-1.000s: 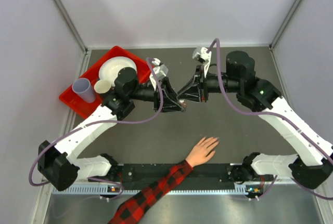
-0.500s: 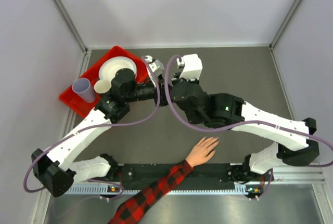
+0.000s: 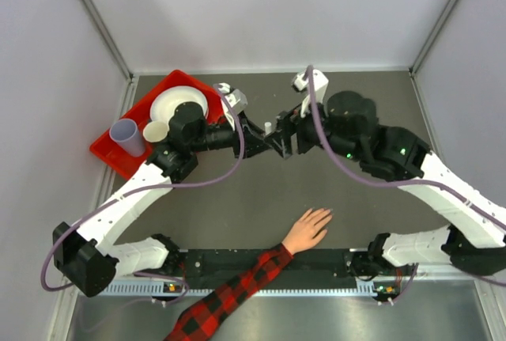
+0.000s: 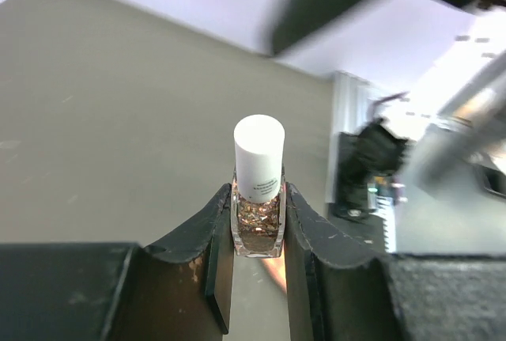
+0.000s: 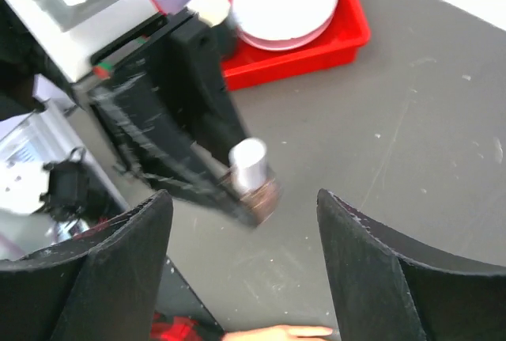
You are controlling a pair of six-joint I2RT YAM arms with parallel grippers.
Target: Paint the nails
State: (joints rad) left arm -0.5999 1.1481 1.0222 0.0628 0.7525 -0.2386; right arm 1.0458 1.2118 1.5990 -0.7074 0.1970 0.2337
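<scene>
Tiny and pale, the nails (image 3: 326, 214) tip a peach hand (image 3: 307, 231) with spread fingers on the bench (image 3: 237, 198), while the left tool (image 4: 257, 200) pinches a white-capped glitter bottle (image 4: 258, 218) and the right tool (image 5: 243, 198) stands spread.

Your left arm (image 3: 126, 195) and right arm (image 3: 451, 187) wear white shells over black joints, each trailing a purple cable (image 3: 239, 145); left claw (image 4: 258, 192) and right claw (image 5: 243, 196) are black.

Plain pale walls (image 3: 269, 9) are enclosing the dark grey table (image 3: 261, 206) on three sides, with metal framing strips (image 3: 96, 18) running along the corners under even light.
</scene>
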